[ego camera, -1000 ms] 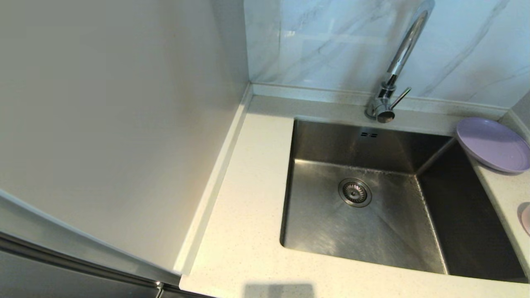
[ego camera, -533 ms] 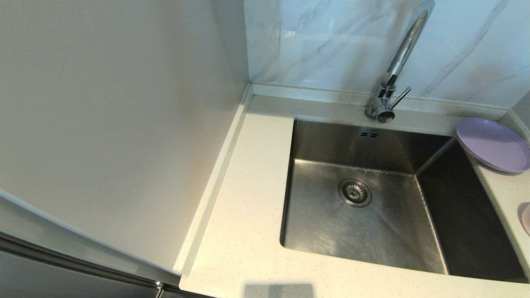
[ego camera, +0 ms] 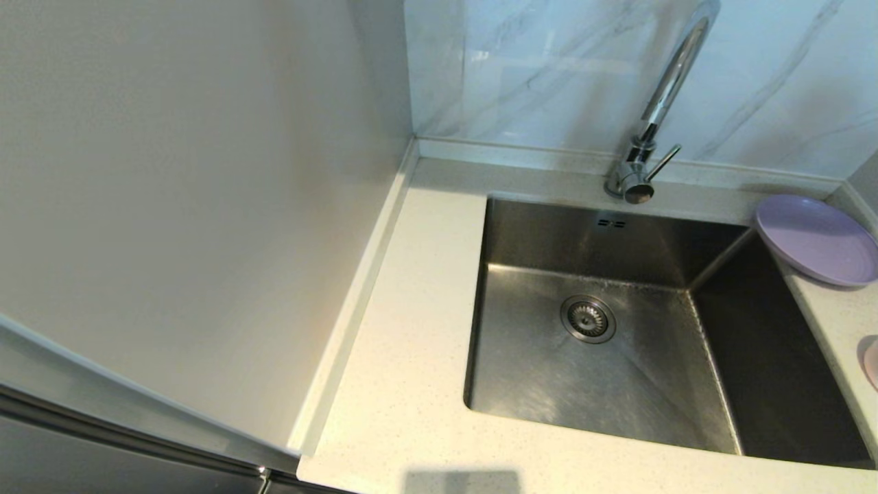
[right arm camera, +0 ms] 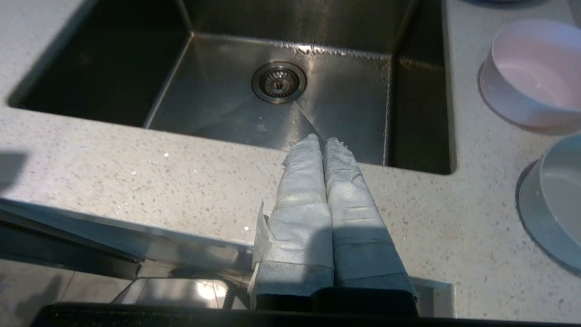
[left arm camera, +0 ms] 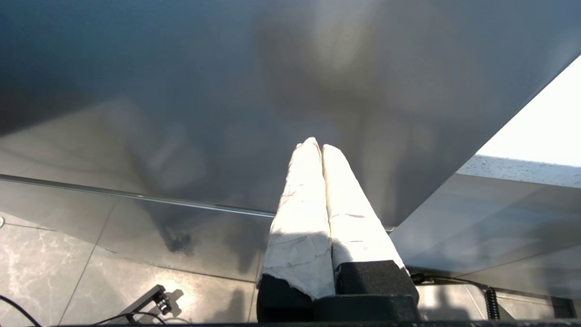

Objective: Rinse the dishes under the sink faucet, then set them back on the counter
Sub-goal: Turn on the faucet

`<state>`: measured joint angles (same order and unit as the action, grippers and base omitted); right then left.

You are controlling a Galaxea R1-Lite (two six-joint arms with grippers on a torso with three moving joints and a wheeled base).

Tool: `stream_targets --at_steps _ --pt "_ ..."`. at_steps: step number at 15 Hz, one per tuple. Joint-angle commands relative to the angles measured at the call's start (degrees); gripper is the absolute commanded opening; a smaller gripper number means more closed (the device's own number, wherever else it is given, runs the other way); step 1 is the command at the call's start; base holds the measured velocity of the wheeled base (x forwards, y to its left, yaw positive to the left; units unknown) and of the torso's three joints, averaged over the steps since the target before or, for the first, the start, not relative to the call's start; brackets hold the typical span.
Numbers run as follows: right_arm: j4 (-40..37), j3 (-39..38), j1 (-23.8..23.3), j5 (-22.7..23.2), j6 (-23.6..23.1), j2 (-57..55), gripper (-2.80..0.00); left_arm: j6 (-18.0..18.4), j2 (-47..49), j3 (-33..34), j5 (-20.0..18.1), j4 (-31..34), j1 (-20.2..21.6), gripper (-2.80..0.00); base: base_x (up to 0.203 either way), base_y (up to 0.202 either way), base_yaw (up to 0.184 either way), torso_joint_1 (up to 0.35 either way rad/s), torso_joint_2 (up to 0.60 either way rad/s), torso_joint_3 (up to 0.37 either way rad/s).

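Note:
The lavender plate (ego camera: 816, 239) lies on the counter (ego camera: 411, 357) at the sink's far right corner. Only the edge of the pale pink bowl (ego camera: 872, 363) shows in the head view; the right wrist view shows the whole bowl (right arm camera: 526, 75), upright and empty on the counter to the sink's right. The steel sink (ego camera: 617, 329) is empty, with its drain strainer (ego camera: 588, 319) bare. No water runs from the chrome faucet (ego camera: 648, 137). My right gripper (right arm camera: 323, 141) is shut on nothing, well above the counter's front edge. My left gripper (left arm camera: 316, 145) is shut, parked above counter height beside a dark cabinet.
A grey-blue bowl (right arm camera: 551, 200) sits on the counter in front of the pink bowl, near the counter's front edge. A tall white panel (ego camera: 192, 206) walls off the counter's left side. The marble wall (ego camera: 549, 68) stands behind the faucet.

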<state>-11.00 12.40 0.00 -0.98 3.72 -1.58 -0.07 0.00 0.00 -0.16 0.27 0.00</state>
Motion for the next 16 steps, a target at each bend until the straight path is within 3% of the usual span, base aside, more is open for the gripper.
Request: stream_targets --at_steps 1,7,14,16 --pt "0.1 4.92 0.0 0.66 0.11 -5.04 -2.8 -0.01 0.0 0.0 -0.02 0.0 0.0 -2.8 0.0 0.0 0.0 0.0 0.0 0.0" --pt "0.41 23.5 0.0 2.08 1.32 -26.92 -2.8 -0.01 0.0 0.0 -0.02 0.0 0.0 -2.8 0.0 0.0 0.0 0.0 0.0 0.0" --pt "2.2 42.68 -0.04 6.4 8.56 -54.69 -2.8 -0.01 0.0 0.0 -0.02 0.0 0.0 -2.8 0.0 0.0 0.0 0.0 0.0 0.0" --pt "6.34 45.35 -0.07 8.26 14.5 -60.62 -2.8 -0.01 0.0 0.0 -0.02 0.0 0.0 -2.8 0.0 0.0 0.0 0.0 0.0 0.0"
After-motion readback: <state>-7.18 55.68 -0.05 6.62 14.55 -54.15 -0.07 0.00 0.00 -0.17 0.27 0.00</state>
